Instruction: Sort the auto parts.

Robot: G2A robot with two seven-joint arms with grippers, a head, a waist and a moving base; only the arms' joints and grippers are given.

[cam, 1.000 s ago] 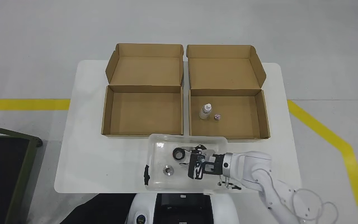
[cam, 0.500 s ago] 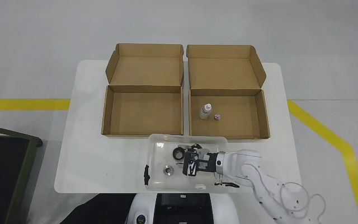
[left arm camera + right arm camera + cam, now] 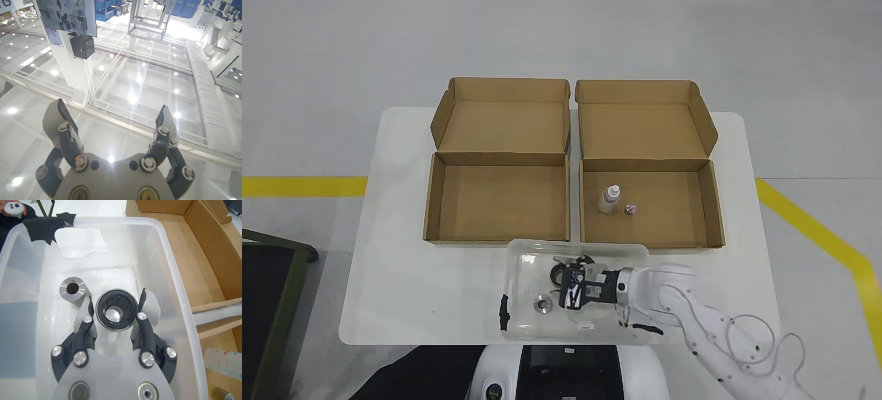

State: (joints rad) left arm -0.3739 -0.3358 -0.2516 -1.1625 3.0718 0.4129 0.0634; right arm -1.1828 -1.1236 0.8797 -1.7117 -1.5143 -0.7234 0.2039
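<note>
A black ring-shaped bearing (image 3: 117, 294) stands upright on the floor of the clear plastic bin (image 3: 170, 262). My right gripper (image 3: 117, 297) is down inside the bin, open, one finger on each side of the bearing and close to its wall. A silver metal cylinder (image 3: 64, 290) with a centre hole stands just beside one finger. In the top view the bin (image 3: 522, 247) sits at the table's near edge, with the right gripper (image 3: 574, 290) and the silver cylinder (image 3: 541, 304) in it. My left gripper (image 3: 112, 103) is open and points up at the ceiling, holding nothing.
Two open cardboard boxes stand behind the bin. The right box (image 3: 682, 235) holds a small white bottle (image 3: 610, 197) and a tiny part (image 3: 630, 208). The left box (image 3: 432, 205) lies beside it. White paper (image 3: 81, 243) and black tape (image 3: 43, 228) stick to the bin's end wall.
My right gripper has slid to the left along the bin and now straddles the black bearing. The parts and boxes have not moved.
</note>
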